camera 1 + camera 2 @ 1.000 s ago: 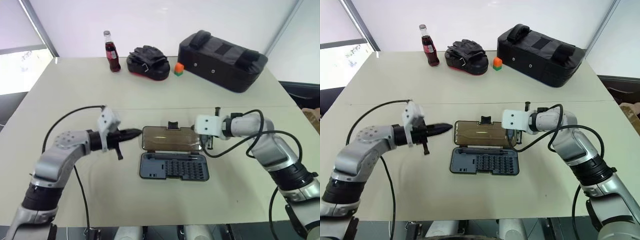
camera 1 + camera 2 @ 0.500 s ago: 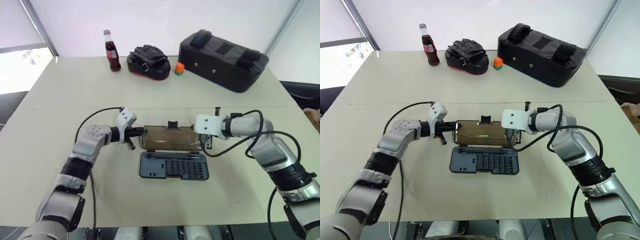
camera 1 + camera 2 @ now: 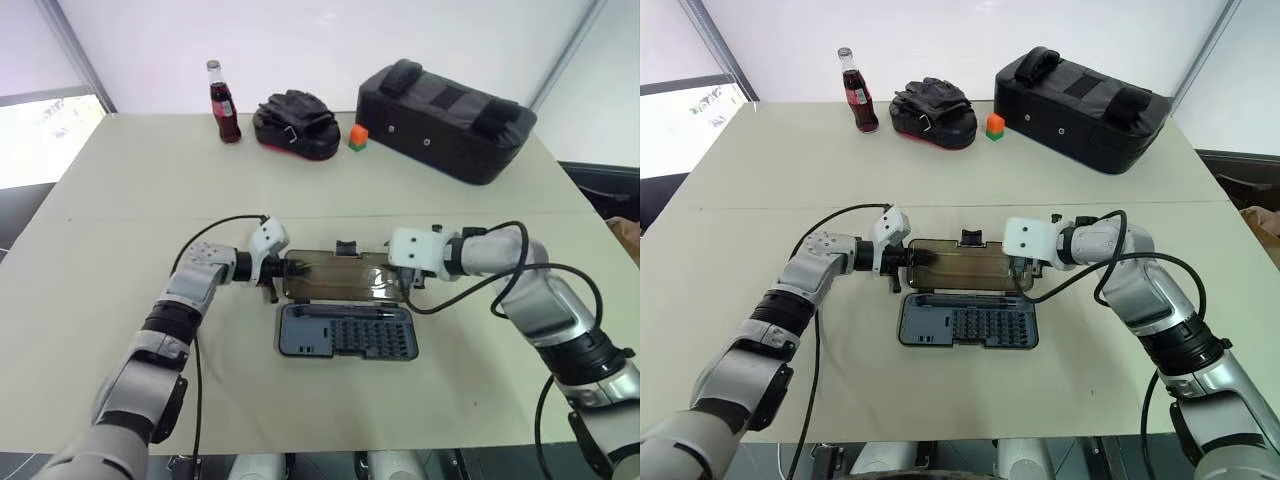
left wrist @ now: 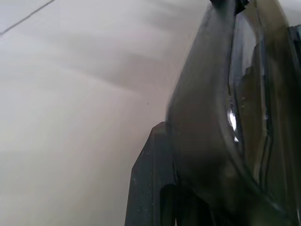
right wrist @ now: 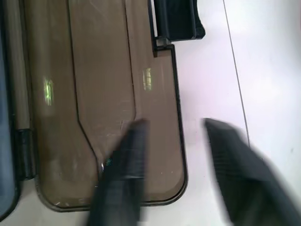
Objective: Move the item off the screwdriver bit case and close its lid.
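The screwdriver bit case (image 3: 346, 333) lies open at the middle of the table, with rows of bits in its black base. Its smoky clear lid (image 3: 340, 277) is folded back on the far side, with a black latch tab (image 3: 345, 247) at its far edge. My left gripper (image 3: 277, 268) is shut, its tip against the lid's left edge; the left wrist view has that lid (image 4: 225, 132) close up. My right gripper (image 5: 176, 174) is open at the lid's right end, one finger over the lid (image 5: 94, 94) and the other over the table.
Along the back of the table stand a cola bottle (image 3: 224, 103), a black padded mitt (image 3: 294, 124), a small orange and green cube (image 3: 357, 137) and a large black bag (image 3: 445, 120). Cables trail from both wrists over the table.
My left gripper has travelled right from well left of the case to the lid's left edge. The right gripper has stayed at the lid's right end.
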Controlling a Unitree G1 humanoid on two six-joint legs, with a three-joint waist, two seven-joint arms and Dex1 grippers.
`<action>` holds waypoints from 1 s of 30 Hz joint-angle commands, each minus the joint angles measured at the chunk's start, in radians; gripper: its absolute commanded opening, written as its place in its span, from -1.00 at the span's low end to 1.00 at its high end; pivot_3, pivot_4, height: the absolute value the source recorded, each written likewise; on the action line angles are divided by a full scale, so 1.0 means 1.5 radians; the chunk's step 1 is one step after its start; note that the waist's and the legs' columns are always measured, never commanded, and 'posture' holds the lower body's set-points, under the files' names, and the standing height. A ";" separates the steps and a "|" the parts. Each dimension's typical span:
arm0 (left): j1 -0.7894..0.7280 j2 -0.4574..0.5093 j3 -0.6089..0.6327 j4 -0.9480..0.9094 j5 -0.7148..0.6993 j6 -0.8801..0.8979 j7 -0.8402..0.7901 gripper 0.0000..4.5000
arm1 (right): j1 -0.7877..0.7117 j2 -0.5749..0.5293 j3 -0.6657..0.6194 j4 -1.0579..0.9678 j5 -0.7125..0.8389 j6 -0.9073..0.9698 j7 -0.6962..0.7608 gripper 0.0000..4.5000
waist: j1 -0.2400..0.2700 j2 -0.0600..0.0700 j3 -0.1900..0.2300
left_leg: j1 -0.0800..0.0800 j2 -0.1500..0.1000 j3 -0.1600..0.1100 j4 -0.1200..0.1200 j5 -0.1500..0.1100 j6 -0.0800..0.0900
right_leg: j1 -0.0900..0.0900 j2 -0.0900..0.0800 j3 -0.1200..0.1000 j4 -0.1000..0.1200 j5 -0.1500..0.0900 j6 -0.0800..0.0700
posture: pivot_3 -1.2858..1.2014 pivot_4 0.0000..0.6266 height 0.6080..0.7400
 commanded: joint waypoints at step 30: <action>0.072 0.117 -0.051 -0.345 -0.109 0.161 -0.258 -1.00 | 0.319 -0.139 -0.257 -0.538 0.451 0.455 -0.004 -0.99 | 0.014 0.000 0.000 | -0.001 0.002 -0.001 0.001 0.000 0.000 | -0.001 0.000 0.000 0.001 0.000 0.000 | 0.03 -0.52 1.00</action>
